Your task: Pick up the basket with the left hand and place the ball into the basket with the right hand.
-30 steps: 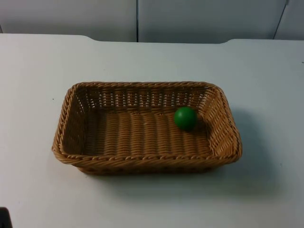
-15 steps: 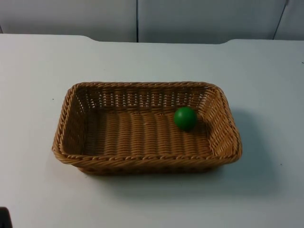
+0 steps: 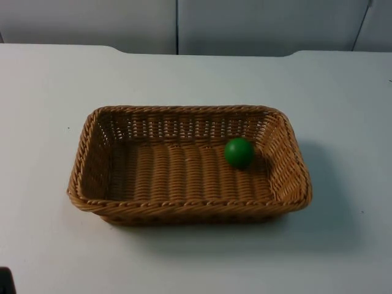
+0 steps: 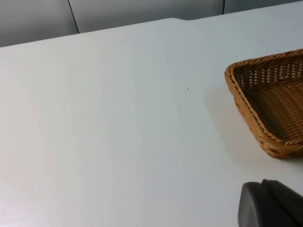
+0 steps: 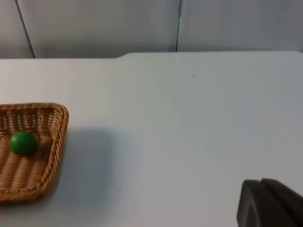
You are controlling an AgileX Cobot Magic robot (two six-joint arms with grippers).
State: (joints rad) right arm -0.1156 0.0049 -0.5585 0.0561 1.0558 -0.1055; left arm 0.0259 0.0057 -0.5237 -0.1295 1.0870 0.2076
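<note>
One ball (image 3: 239,152): green, inside wicker basket (image 3: 184,211), by its right wall.
Basket: on white tabletop (image 3: 343,110), apart from both tools.
Left tool, right tool: opening cannot be told.

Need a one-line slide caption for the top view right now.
Green ball resting inside the wicker basket, near its right wall, on the white table.

Wicker basket (image 3: 184,202) on white table (image 3: 343,110)

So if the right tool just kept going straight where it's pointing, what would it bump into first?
Probably just the bare table. The right tool looks out over open white surface; the basket with the ball lies off to one side, not in its line. Depth is hard to judge.
</note>
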